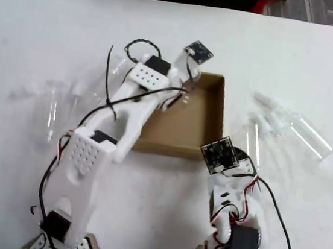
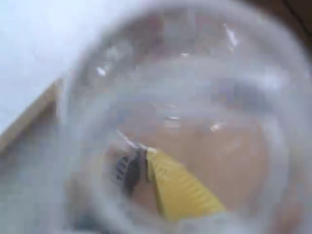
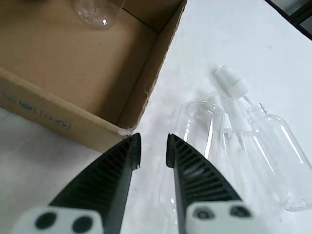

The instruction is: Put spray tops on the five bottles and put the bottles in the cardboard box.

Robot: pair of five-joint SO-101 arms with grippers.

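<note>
High view: the left gripper [image 1: 179,99] is hanging over the open brown cardboard box [image 1: 221,107].

Left wrist view: a clear round plastic bottle [image 2: 185,87] is sitting clamped between its fingers, with one yellow finger [image 2: 180,190] showing through it.

Right wrist view: the right gripper [image 3: 152,146] is holding nothing, its black fingers slightly parted. Beyond their tips, more clear bottles [image 3: 200,122] and white spray tops [image 3: 231,83] are lying beside the box.

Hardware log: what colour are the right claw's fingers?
Black, ribbed; the right claw shows best in the right wrist view.
</note>
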